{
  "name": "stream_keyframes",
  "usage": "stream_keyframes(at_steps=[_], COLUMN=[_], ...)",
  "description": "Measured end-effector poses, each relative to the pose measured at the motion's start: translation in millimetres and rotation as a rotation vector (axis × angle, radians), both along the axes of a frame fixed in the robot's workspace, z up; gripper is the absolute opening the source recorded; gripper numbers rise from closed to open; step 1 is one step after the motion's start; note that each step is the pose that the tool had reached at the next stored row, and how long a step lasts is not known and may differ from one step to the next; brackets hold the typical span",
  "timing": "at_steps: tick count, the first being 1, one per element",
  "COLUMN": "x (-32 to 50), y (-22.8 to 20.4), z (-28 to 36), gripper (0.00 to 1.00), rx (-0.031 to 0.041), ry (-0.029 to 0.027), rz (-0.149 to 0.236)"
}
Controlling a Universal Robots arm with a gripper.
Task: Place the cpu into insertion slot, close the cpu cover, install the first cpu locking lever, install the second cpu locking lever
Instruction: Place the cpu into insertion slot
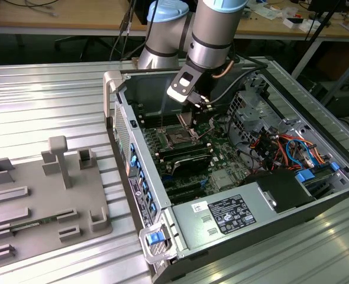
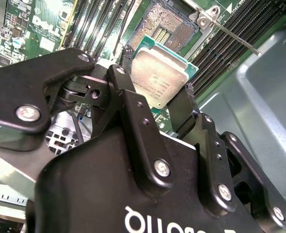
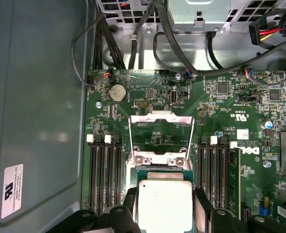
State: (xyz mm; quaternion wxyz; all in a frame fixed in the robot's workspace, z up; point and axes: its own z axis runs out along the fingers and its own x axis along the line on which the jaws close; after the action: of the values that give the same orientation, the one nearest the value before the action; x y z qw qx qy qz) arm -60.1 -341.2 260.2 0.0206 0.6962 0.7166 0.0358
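We log: small flat square cpu [image 2: 160, 77], silvery-grey metal top, pinched by opposite edges between the fingers of the black gripper [image 2: 153, 86], apart above the open pin-grid insertion slot [image 2: 165, 26]; thin silvery hinged cpu cover [image 3: 161, 133] stands raised just beyond.

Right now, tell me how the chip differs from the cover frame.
The chip is a solid square plate; the cover frame is open in the centre. The chip is held in the gripper above the board; the cover frame stands swung open on its hinge. Both are silvery metal and roughly square.
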Motion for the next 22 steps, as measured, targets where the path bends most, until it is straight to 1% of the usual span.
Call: stream_keyframes(at_steps=[8, 12, 14, 20, 22], x=[0.0, 0.0, -0.1, -0.1, -0.5], y=[0.0, 0.3, 1.1, 4.4, 5.0], z=[-0.5, -2.4, -5.2, -16.6, -20.4], gripper=[0.55, 0.55, 0.55, 0.55, 0.55], rx=[0.0, -0.0001, -0.0001, -0.0003, -0.0002], ry=[0.0, 0.0, -0.0001, 0.0, 0.0], rz=[0.0, 0.0, 0.0, 0.0, 0.0])
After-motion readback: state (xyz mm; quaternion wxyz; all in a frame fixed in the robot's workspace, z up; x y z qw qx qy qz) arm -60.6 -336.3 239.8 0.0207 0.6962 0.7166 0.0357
